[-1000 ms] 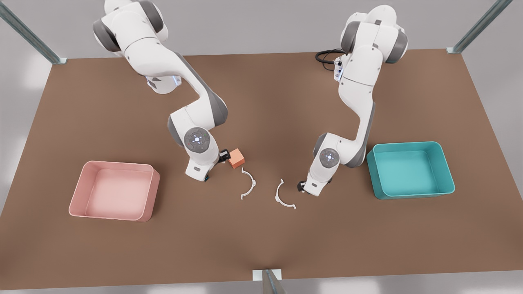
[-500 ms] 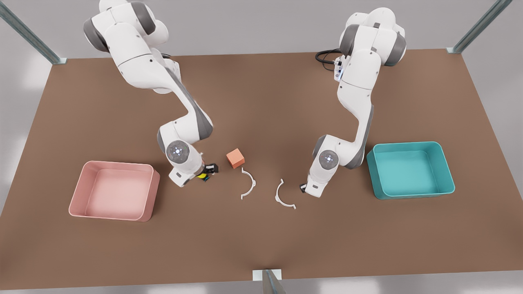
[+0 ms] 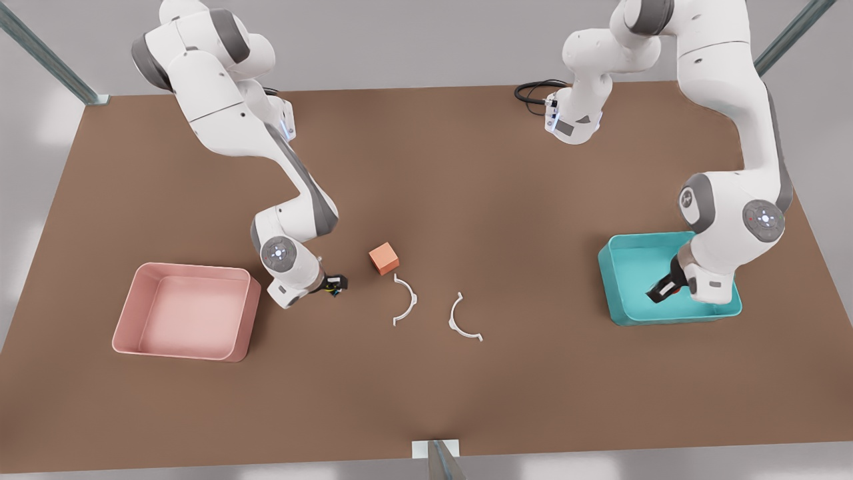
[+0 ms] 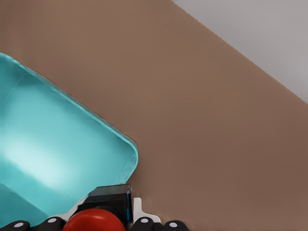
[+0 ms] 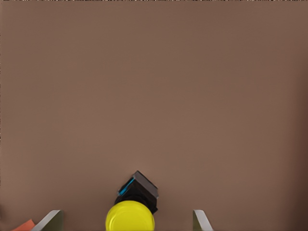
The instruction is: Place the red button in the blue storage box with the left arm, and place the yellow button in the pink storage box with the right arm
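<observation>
Over blue box, pinching red button: left gripper. Far from that box, open around yellow button: right gripper. Likely light, rigid, slick-capped; best held by black bases.

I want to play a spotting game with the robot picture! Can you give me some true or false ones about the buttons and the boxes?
1. The left gripper holds the red button over the blue box. True.
2. The yellow button lies in the pink box. False: it is at the right gripper, over the table beside that box.
3. An orange cube sits on the table between the two boxes. True.
4. The two white curved pieces lie inside the blue box. False: they lie on the table near the cube.
</observation>
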Robot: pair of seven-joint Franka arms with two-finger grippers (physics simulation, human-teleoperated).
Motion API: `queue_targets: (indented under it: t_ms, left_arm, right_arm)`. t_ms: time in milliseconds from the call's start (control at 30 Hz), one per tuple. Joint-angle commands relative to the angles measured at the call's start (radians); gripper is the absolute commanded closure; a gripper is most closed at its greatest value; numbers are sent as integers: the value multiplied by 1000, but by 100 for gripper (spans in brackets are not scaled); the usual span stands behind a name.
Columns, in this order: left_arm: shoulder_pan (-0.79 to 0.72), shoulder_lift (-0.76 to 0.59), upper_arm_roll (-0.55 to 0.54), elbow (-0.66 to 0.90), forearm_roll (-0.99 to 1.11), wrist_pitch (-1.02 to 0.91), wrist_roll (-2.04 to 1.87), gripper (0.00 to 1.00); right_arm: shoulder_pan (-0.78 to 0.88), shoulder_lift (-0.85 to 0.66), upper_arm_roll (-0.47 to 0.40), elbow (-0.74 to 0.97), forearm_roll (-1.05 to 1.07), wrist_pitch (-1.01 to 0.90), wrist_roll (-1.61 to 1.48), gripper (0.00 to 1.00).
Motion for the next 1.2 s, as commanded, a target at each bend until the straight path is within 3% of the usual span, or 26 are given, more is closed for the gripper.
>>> queue_targets:
  t_ms: [0, 133, 267, 300, 333, 567, 633, 667, 733, 900, 967, 1167]
  left_arm:
    - [56, -70, 0, -157, -6, 26, 665, 51]
    - [155, -68, 2, -343, -34, 266, 869, 51]
    - [155, -24, 3, -350, -39, 306, 883, 49]
    - [155, -11, 3, -337, -39, 329, 882, 44]
    - [153, -1, 3, -327, -39, 329, 882, 0]
    - [141, -1, 2, -317, -39, 323, 871, 0]
    - [101, -34, 0, -271, -31, 236, 768, 0]
    - [66, -37, 0, -151, -6, 65, 655, 0]
    - [35, -38, -3, -30, -3, 28, 607, 0]
    - [-91, 2, -3, 420, 60, -411, 526, 0]
    - [-95, -22, -6, 459, 61, -458, 532, 0]
    - [-97, -88, -26, 383, 60, -449, 533, 0]
  right_arm:
    - [1, -1, 11, 3, 1, 32, -22, 0]
    - [-1, -24, 28, 7, 0, 29, -23, 0]
    - [-68, -29, 30, -2, 0, 20, -99, 0]
    - [-68, -27, 30, -10, 0, 20, -99, 0]
    - [-70, -27, 30, -20, 0, 26, -99, 0]
    - [-36, -1, 38, -27, -5, 29, -108, 0]
    - [-38, 12, 38, -31, -25, 32, -108, 0]
    - [-36, 23, 38, -31, -25, 43, -109, 0]
    - [-41, 34, 38, -43, -29, 51, -122, 0]
    - [-33, 49, 54, -42, -31, 68, -122, 0]
    - [-32, 63, 56, -40, -31, 69, -122, 0]
    - [-33, 71, 73, -76, -31, 129, -123, 0]
